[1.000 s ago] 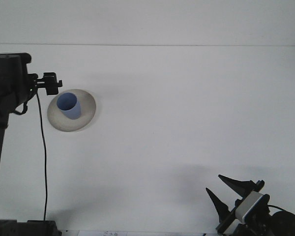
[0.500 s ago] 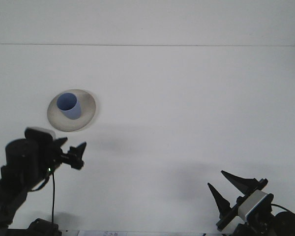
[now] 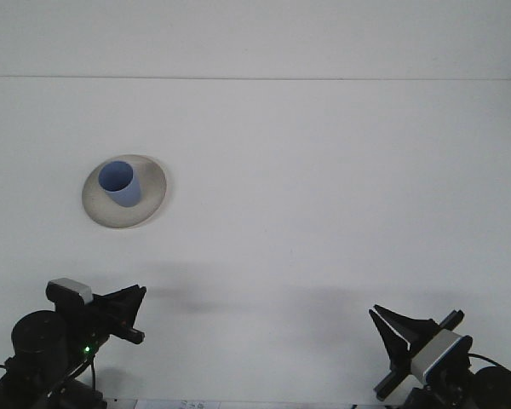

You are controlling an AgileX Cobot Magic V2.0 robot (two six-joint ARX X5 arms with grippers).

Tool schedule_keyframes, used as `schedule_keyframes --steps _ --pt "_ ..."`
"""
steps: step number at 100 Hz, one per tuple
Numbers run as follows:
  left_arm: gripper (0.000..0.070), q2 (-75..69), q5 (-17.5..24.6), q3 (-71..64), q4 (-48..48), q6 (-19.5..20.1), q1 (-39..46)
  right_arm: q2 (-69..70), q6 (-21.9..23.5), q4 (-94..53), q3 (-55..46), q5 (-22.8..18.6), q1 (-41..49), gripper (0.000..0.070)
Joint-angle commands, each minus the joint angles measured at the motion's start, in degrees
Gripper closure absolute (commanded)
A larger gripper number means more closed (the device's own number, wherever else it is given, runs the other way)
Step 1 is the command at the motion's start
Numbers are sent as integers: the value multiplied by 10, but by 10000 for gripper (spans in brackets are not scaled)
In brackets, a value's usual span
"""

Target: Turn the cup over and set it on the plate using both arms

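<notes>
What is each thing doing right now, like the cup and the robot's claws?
Small blue plastic cup: upright, mouth up, standing on the plate.
Round pale grey plate: flat on the table, holding the cup.
Left end effector: low near the table's front edge, holding nothing.
Right end effector: closed, empty, low at the front.

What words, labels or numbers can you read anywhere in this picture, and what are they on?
No readable text anywhere.
Blue cup: plain, no print.
Plate: plain, no marking.
Left end effector and right end effector: no label legible.
Strip at the bottom edge of the table: faint marks, too small and blurred to read.
</notes>
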Motion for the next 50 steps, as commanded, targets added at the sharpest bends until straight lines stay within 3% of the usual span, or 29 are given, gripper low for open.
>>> schedule_keyframes --steps 1,50 --pt "688 3 1 3 4 -5 -3 0 -2 4 2 4 6 696" --pt "686 0 1 4 7 -7 -3 -1 -2 7 3 4 6 695"
